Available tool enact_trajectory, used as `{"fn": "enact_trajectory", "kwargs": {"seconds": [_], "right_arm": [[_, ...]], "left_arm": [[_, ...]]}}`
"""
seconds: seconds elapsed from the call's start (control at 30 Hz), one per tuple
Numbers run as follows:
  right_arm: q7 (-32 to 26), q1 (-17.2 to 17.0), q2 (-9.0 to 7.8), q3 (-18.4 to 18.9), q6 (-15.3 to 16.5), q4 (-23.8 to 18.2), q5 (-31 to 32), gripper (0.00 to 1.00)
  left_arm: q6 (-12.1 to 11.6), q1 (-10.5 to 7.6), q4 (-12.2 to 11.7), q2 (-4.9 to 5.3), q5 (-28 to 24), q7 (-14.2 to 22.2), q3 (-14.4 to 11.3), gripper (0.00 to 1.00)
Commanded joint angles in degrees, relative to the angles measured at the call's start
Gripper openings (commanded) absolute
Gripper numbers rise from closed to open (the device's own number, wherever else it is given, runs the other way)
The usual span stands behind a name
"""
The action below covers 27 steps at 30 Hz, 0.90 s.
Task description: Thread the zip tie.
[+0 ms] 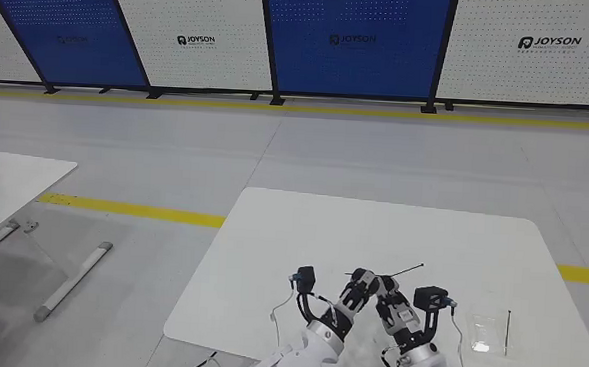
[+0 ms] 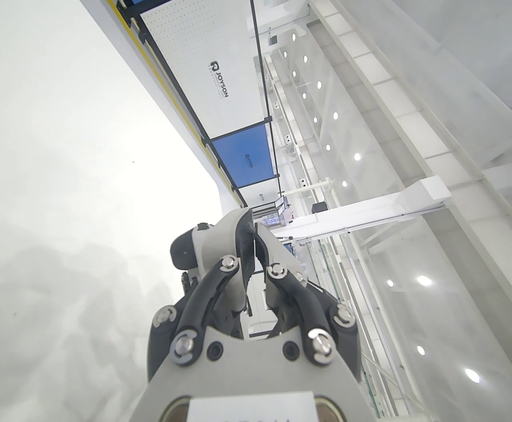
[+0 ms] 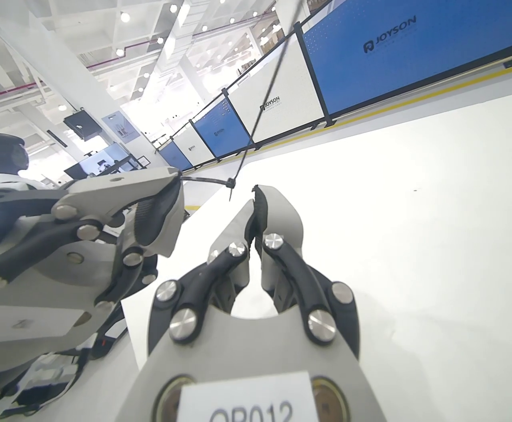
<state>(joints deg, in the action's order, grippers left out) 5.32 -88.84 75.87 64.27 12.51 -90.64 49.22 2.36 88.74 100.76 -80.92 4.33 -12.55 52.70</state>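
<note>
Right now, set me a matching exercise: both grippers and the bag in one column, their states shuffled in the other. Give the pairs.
Things:
1. left gripper
2. right gripper
3. bag

States:
A. lying flat on the table
B. shut on the zip tie
C. shut, holding nothing

Pairs: 1-B, 2-C, 3-A.

Table (image 1: 393, 224): the bare surface across the far half and along the left side gives passage. Near the front edge, the left gripper (image 3: 178, 178) and right gripper (image 3: 255, 191) stand close together. The zip tie (image 3: 262, 104) crosses the narrow gap between them and slants outward. A clear packet (image 1: 484, 334) lies near the right edge.
</note>
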Motion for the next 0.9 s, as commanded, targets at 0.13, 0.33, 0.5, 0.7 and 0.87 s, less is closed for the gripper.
{"fn": "enact_trajectory", "kwargs": {"seconds": [0.13,0.33,0.5,0.7,0.87], "right_arm": [[0.32,-0.26,-0.02,0.09,0.23,-0.32,0.00,0.00],[0.28,-0.84,-0.21,0.93,1.13,-0.68,-0.39,0.13],[0.33,-1.14,-0.28,1.35,1.31,-0.94,-0.76,0.13],[0.45,-1.48,-0.36,1.67,1.42,-1.64,-0.69,0.11],[-0.36,-1.44,-0.39,1.48,1.28,-1.69,-0.26,0.29]], "left_arm": [[0.14,-0.07,0.04,-0.01,0.26,-0.05,0.03,0.00],[0.82,-0.32,-0.20,-0.12,0.19,-0.53,-0.06,0.00],[1.04,-0.37,-0.19,-0.17,0.51,-0.65,-0.27,0.00],[1.01,-0.33,-0.30,-0.22,0.85,-0.73,-0.49,0.00],[0.92,-0.26,-0.38,-0.23,0.80,-0.85,-0.37,0.00]]}}
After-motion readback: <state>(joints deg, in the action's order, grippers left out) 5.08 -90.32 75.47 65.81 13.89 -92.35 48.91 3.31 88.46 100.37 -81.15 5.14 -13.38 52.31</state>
